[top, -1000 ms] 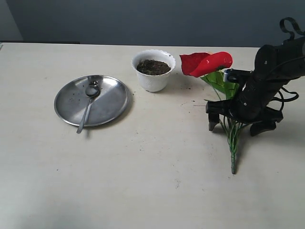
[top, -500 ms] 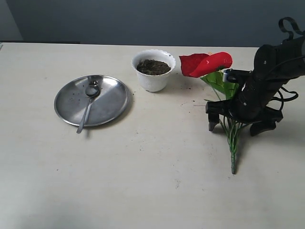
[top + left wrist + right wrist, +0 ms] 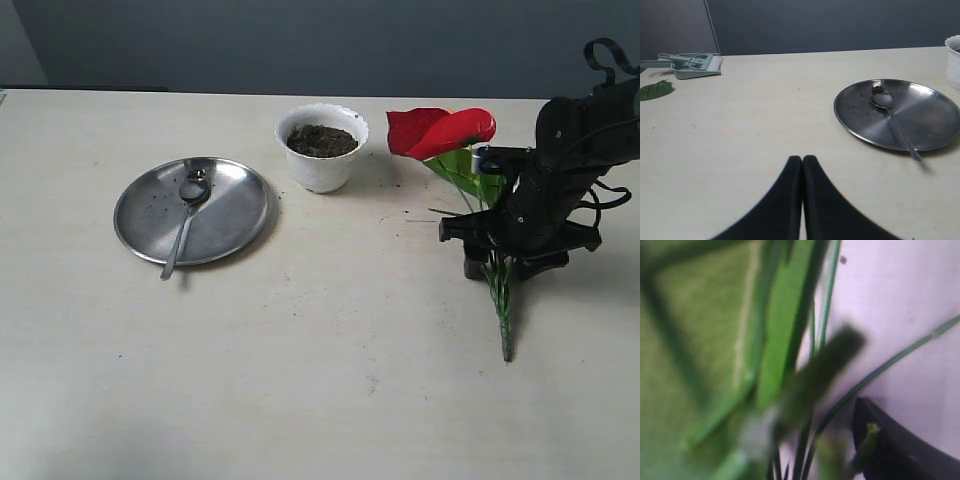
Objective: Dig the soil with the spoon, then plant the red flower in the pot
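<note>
On the left, our spoon (image 3: 184, 222) lies on the steel plate (image 3: 240, 215), left gripper (image 3: 802, 162) clenched on nothing. The pot (image 3: 322, 147) holds soil (image 3: 321, 140). We judge planting in hand: right gripper (image 3: 502, 262) is closing around the red flower's stem, jaws narrower than 0.5 s ago, stem shifted right. Next: finish closing on the stem.
</note>
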`<action>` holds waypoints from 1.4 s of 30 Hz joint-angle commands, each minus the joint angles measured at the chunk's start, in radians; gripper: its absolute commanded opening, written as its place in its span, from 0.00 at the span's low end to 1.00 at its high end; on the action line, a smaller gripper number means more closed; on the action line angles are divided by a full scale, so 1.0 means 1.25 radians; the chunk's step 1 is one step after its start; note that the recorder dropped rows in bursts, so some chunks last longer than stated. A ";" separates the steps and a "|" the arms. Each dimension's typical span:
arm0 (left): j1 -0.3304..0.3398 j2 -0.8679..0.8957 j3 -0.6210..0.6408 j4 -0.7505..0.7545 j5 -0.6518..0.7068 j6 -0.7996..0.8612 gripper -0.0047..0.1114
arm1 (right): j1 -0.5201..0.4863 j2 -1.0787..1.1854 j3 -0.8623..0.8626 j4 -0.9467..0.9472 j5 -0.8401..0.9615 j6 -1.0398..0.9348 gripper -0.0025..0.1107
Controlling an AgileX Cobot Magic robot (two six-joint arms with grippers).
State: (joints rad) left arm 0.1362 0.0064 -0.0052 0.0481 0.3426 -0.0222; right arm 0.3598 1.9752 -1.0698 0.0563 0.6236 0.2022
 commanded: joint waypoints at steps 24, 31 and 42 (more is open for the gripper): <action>0.001 -0.005 0.004 0.001 -0.006 0.000 0.04 | 0.000 -0.009 -0.025 -0.061 0.029 -0.008 0.08; 0.001 -0.005 0.004 0.001 -0.006 0.000 0.04 | 0.000 -0.009 -0.025 -0.061 0.041 -0.008 0.08; 0.001 -0.005 0.004 0.001 -0.006 0.000 0.04 | 0.000 -0.009 -0.025 -0.060 0.083 -0.008 0.14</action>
State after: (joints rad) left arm 0.1362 0.0064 -0.0052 0.0481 0.3426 -0.0222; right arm 0.3598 1.9732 -1.0967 -0.0125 0.7092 0.1942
